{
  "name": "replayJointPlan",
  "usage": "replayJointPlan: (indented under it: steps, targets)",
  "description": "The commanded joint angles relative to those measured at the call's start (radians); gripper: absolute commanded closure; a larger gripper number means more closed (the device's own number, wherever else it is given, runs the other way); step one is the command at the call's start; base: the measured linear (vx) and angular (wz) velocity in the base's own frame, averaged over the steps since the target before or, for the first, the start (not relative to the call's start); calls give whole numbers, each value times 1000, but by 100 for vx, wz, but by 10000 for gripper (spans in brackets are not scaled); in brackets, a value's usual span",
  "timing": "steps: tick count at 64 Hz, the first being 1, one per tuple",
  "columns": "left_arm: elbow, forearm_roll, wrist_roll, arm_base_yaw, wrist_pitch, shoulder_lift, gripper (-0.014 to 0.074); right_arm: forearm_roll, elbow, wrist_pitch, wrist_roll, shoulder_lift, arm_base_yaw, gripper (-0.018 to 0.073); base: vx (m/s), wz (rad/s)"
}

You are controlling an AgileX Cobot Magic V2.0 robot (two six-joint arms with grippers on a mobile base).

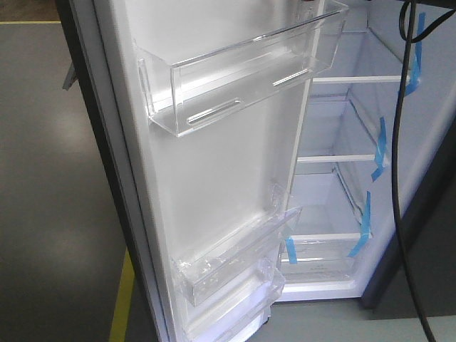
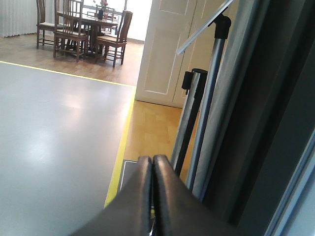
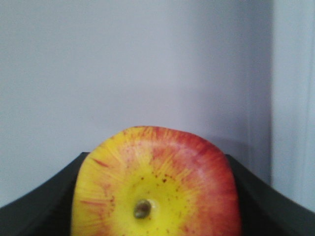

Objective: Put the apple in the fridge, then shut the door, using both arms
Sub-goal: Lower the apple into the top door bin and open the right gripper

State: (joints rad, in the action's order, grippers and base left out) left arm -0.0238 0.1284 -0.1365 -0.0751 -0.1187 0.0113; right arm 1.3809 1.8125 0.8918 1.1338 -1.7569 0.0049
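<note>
Closest to me, the right gripper (image 3: 157, 211) is gripping the round, glossy red-and-yellow apple (image 3: 155, 184). Its black fingers (image 3: 44, 206) are pressing in from 9 and 3 o'clock, and the stem pit is facing my wrist camera at 6 o'clock. The squeeze is carrying the fruit's whole weight, and I am not seeing any shelf beneath it. Behind the apple a plain white wall is filling the view, with a corner at 3 o'clock. I am reading that as fridge lining, so the apple is probably hanging by the open door's inner face, above the top bin, not yet set down.

The left gripper (image 2: 152, 196) is pinched closed on nothing, with its dark pads meeting at 6 o'clock. It is sitting beside a dark grey panel (image 2: 275, 123) at 3 o'clock, likely the door's outer face. I am judging it is parked there ready to push.

In the front view, the tall door (image 1: 214, 171) is standing wide open from 9 to 6 o'clock. Its white inner face and clear plastic bins (image 1: 235, 78) are turned towards me. Beyond it, at 3 o'clock, the dark grey fridge (image 1: 342, 128) is showing white shelves (image 1: 356, 79) and blue tape strips (image 1: 381, 149). A black cable (image 1: 400, 178) is dangling across them.

Farthest off, at 11 o'clock in the left wrist view, wooden dining chairs (image 2: 83, 29) are standing.
</note>
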Motion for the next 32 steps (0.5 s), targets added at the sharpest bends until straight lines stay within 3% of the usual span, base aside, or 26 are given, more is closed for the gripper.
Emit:
replayJointPlan:
  steps: [1, 10, 32]
  targets:
    - [-29, 2, -9, 6, 80, 14, 602, 63, 33, -11, 11, 47, -1, 103, 0, 0]
    - [-29, 2, -9, 6, 80, 14, 602, 60, 33, -24, 9, 47, -1, 17, 0, 0]
    - [-29, 2, -9, 6, 80, 14, 602, 62, 33, -42, 9, 47, -1, 14, 0, 0]
